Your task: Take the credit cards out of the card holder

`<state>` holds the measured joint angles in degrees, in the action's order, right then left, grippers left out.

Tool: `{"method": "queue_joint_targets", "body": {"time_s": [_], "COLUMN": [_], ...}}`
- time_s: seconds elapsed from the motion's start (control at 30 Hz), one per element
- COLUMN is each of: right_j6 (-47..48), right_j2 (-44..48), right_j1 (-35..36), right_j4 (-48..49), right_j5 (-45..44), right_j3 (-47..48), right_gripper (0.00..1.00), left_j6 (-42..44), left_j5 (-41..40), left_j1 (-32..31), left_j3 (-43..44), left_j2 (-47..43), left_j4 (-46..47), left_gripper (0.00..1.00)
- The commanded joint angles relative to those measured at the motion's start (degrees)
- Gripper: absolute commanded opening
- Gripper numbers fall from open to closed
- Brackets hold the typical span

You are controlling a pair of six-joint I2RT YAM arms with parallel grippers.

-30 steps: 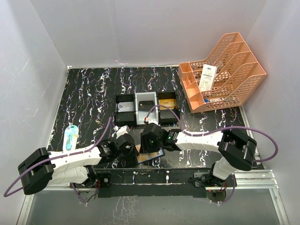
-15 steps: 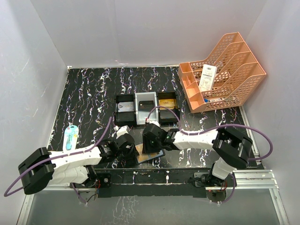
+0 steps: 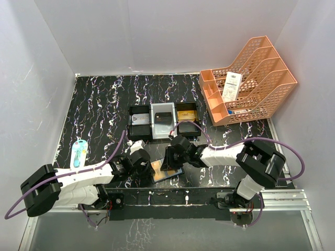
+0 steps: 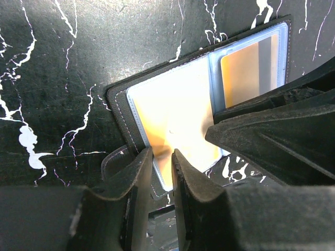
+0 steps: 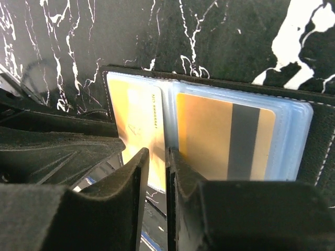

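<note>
The card holder (image 3: 172, 174) lies open on the surface (image 3: 99, 110) at lower centre of the top view, between both arms. The left gripper (image 4: 161, 155), nearly closed, pinches its panel edge, apparently to steady it. The right gripper (image 5: 157, 155), jaws a slit apart, straddles the edge of a gold-orange one of the credit cards (image 5: 133, 112); whether it grips I cannot tell.

The table (image 3: 99, 104) is black marble with white veins. The card holder (image 5: 322, 141) has dark, near-black edges with pale stitching and blue-grey clear sleeves. The credit cards (image 5: 209, 138) in it are gold-orange, one crossed by a dark grey stripe. The file rack (image 3: 272, 99) is orange mesh, its paper slip (image 3: 231, 86) white with dark print. The three bins (image 3: 155, 128) run black, grey, black
</note>
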<state>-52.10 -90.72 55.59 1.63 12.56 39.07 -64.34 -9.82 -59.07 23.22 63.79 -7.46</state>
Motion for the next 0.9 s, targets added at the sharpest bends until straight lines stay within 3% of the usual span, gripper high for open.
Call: {"method": "queue_joint_targets", "body": {"time_s": [0.0,0.2,0.87], "right_j6": [-3.19,-5.25,-4.03], "right_j2": [0.7,1.35,7.4], "right_j1": [-0.36,-1.43,-5.18], "right_j4": [10.2,14.92,11.82], "right_j5": [7.82,11.26,11.51], "right_j3": [-2.32,-3.56,-6.53], "right_gripper": [0.14,0.0,0.0], "left_j6": [-0.08,0.32,1.14], "left_j5": [1.23,1.44,1.04], "left_j1": [-0.24,-0.26,-0.3], "left_j3": [-2.48,-2.39,-2.66], "left_j2": [2.66,2.4,1.07], "left_j4": [0.78,1.22,0.51], "left_gripper": [0.2,0.18,0.15]}}
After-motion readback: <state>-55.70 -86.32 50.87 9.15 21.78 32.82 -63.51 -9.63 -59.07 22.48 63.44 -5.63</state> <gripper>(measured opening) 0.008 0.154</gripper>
